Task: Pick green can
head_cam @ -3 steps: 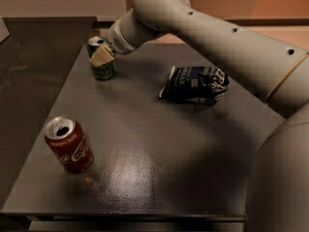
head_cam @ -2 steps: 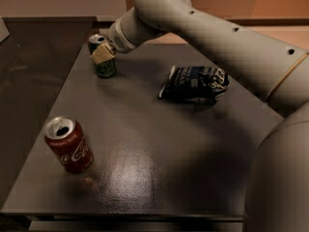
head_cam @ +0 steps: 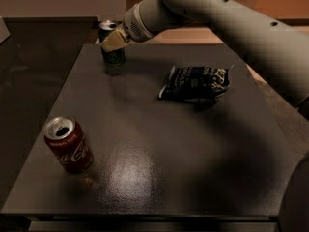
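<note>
The green can (head_cam: 116,57), dark with pale markings and a silver top, is upright at the far left of the dark table (head_cam: 159,149). My gripper (head_cam: 110,43) reaches in from the upper right and is closed around the can's upper body. One tan finger pad (head_cam: 112,40) lies across the can's front; the other finger is hidden behind it. A shadow lies just under the can's base. I cannot tell if the base touches the table.
A red Coca-Cola can (head_cam: 68,145) stands open at the near left. A crumpled dark blue snack bag (head_cam: 195,83) lies right of centre. My arm (head_cam: 231,18) crosses the upper right. The table's edges drop off on the left and at the front.
The green can has moved up and to the right in the view together with my gripper. The red can and the bag have not moved.
</note>
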Controlling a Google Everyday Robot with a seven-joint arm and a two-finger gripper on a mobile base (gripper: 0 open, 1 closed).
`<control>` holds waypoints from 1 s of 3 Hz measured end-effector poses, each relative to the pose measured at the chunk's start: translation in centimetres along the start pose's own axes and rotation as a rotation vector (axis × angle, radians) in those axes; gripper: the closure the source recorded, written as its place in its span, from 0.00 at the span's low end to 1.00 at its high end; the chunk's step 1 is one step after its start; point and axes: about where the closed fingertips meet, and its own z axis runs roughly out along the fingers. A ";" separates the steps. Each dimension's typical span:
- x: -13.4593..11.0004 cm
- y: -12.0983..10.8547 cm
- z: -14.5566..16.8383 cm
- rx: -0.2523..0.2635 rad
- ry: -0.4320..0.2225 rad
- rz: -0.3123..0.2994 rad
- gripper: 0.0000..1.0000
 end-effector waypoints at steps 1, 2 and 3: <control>-1.1 -0.1 -4.1 -0.008 -0.017 -0.020 1.00; -2.7 0.3 -8.0 -0.016 -0.029 -0.078 1.00; -3.3 0.7 -10.3 -0.042 -0.050 -0.129 1.00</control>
